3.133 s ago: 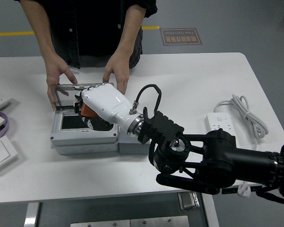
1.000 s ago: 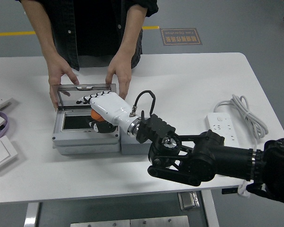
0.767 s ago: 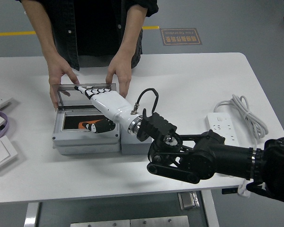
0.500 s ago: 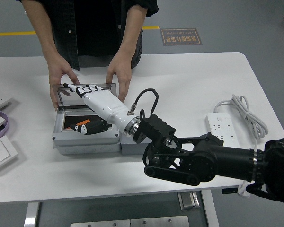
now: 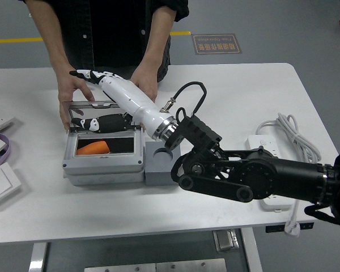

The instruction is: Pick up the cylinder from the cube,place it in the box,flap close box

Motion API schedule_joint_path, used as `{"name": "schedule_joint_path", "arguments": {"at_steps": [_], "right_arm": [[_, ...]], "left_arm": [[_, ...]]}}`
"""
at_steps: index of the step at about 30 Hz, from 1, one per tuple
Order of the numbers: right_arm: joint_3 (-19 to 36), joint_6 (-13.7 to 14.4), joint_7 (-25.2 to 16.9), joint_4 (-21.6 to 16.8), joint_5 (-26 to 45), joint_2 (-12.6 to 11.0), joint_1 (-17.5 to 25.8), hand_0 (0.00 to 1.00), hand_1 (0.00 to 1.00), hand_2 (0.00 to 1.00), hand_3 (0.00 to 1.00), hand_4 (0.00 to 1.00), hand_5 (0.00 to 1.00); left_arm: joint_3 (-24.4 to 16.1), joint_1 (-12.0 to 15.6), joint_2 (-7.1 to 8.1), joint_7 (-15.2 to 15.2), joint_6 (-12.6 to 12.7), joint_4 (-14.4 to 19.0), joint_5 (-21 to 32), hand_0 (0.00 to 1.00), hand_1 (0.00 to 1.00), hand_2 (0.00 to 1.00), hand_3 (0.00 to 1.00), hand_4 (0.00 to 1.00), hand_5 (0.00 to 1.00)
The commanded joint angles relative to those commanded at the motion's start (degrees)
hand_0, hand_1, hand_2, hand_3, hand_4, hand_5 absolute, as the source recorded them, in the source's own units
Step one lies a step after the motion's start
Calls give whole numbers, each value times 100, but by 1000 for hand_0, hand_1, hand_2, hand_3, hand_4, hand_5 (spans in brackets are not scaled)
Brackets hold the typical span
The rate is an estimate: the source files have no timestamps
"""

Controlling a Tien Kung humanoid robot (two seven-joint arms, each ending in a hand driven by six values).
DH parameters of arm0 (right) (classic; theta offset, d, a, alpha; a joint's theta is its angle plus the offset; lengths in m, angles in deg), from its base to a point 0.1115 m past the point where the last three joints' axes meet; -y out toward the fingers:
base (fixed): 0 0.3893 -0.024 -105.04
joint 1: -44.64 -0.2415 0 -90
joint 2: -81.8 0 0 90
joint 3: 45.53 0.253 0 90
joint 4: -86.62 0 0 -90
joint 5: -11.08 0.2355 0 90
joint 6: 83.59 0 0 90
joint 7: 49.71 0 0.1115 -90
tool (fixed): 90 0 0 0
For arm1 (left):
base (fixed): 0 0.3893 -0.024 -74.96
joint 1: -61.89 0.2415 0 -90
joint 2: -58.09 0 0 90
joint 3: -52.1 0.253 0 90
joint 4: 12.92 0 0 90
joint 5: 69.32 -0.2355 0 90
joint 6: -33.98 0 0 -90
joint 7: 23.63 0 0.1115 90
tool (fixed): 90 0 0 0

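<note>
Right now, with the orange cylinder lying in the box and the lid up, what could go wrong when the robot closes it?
1. The person's hands grip the upright lid; a flap could pinch them.
2. The right hand reaches past the lid, fingers spread, so it might push the box instead of closing it.
3. The orange cylinder might roll.

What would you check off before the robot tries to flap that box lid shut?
1. Orange cylinder lying inside the grey box: ok.
2. Right robot hand empty, fingers spread: ok.
3. Robot hand clear of the lid's path: not ok, its thumb sits over the opening.
4. Lid upright, ready to swing: ok.
5. Person's hands off the box: not ok, both hold the lid.
6. Hinge moves freely: cannot tell.
</note>
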Motion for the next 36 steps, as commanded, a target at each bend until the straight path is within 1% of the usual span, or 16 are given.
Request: {"name": "schedule_joint_path", "arguments": {"at_steps": [1, 2, 7, 8, 13, 16, 20, 27, 30, 32, 36], "right_arm": [[-6, -7, -53, 112, 122, -6, -67, 897, 845, 840, 865, 836, 341], [-7, -19, -88, 224, 237, -9, -129, 863, 826, 825, 854, 828, 344], [-126, -106, -253, 875, 879, 66, -412, 863, 826, 825, 854, 828, 344], [-192, -111, -347, 1069, 1095, 97, -447, 830, 790, 790, 826, 818, 341], [-386, -79, -587, 1555, 1768, 149, -436, 830, 790, 790, 826, 818, 341], [-481, -60, -662, 1611, 2074, 170, -395, 825, 790, 790, 826, 811, 332], [-580, -33, -733, 1591, 2262, 203, -338, 815, 779, 783, 822, 809, 331], [-739, 4, -810, 1377, 2322, 198, -225, 813, 776, 780, 816, 795, 334], [-808, 1, -849, 1308, 2355, 196, -159, 813, 776, 780, 816, 795, 334], [-855, -9, -870, 1288, 2383, 189, -106, 805, 773, 778, 815, 786, 336], [-861, -28, -868, 1252, 2402, 153, -22, 805, 773, 778, 815, 786, 336]], "left_arm": [[-3, -1, 4, 3, -5, 1, -6, 582, 568, 542, 598, 591, 249], [-1, 0, 7, 5, -9, 2, -6, 582, 565, 542, 598, 584, 255], [82, 14, 42, 15, -12, -3, 63, 582, 565, 542, 598, 584, 255], [79, 12, 49, 14, -12, -4, 60, 582, 567, 538, 582, 582, 255], [20, -4, 50, 8, -10, -8, 5, 582, 567, 538, 582, 582, 255], [-20, -4, 48, 12, -12, -5, -31, 582, 567, 534, 578, 582, 257], [-74, -2, 54, 10, -11, -3, -74, 583, 569, 534, 578, 583, 257], [-154, 11, 50, 14, -7, 2, -148, 583, 569, 533, 578, 585, 256], [-333, 16, 46, 25, -18, 20, -335, 583, 569, 533, 578, 585, 256], [-549, 17, 45, 34, -35, 50, -557, 582, 570, 532, 579, 590, 257], [-767, 11, 33, 41, -60, 85, -785, 582, 570, 532, 579, 590, 257]]}}
